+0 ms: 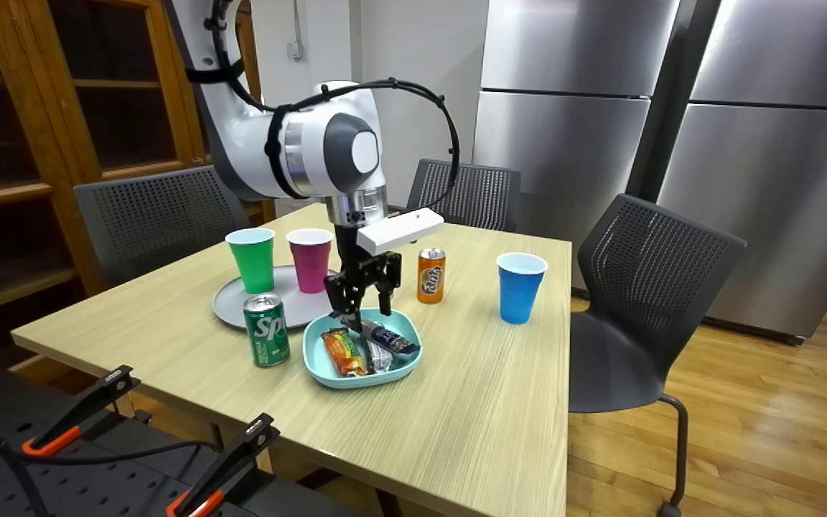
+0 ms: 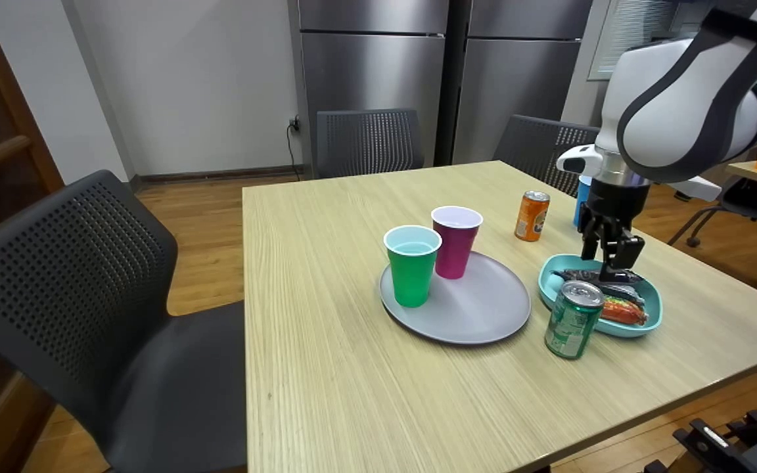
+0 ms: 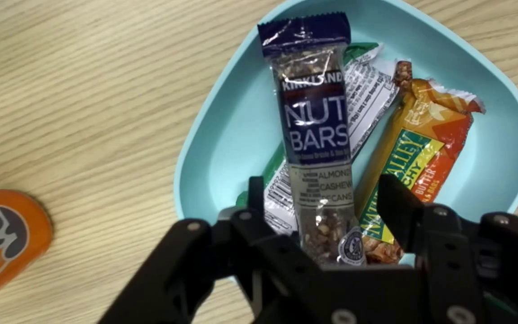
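My gripper (image 3: 322, 191) stands open low over a teal bowl (image 3: 223, 148), its fingers apart on either side of a Kirkland nut bar (image 3: 316, 121). In the wrist view there is a gap between each finger and the bar. That bar lies across a white-and-green wrapped bar (image 3: 369, 101), which it partly covers. Beside them lies an orange Nature Valley bar (image 3: 427, 144), partly behind the right-hand finger. In both exterior views the gripper (image 1: 369, 316) reaches down into the bowl (image 1: 363, 383), with the dark nut bar (image 1: 390, 337) at its fingertips.
A green Sprite can (image 1: 267, 330) stands close beside the bowl, and an orange Fanta can (image 1: 431, 276) behind it. A grey plate (image 2: 477, 322) carries a green cup (image 2: 411, 276) and a purple cup (image 2: 455, 249). A blue cup (image 1: 519, 291) stands near the table edge. Chairs surround the table.
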`<state>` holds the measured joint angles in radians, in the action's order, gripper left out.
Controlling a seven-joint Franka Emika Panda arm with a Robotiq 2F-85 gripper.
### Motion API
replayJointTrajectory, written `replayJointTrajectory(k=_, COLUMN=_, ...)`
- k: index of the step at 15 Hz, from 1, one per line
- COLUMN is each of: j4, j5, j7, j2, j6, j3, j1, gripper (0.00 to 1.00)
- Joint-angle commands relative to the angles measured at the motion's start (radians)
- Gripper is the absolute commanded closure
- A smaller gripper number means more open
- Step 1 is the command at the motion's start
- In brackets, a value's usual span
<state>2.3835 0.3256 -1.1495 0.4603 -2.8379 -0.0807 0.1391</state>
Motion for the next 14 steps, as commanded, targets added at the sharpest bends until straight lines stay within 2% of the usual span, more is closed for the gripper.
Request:
replayJointTrajectory(k=1, j4=0.039, j5=0.033, j7=-0.003, j2=-0.048, j6=-0.034, j3=-0.002, j1=0.018, gripper=0.02)
replayJointTrajectory(k=7, j4=0.034, j5=0.023, j7=-0.002, j2=-0.073, j6=-0.047, j3=-0.013, j1=0.037, gripper=0.0)
replayJointTrajectory(k=14, j4=-0.005, j5=-0.042, j7=-0.014, j2=-0.117, j6=-0.02, j3=0.015, j1=0.103, gripper=0.0)
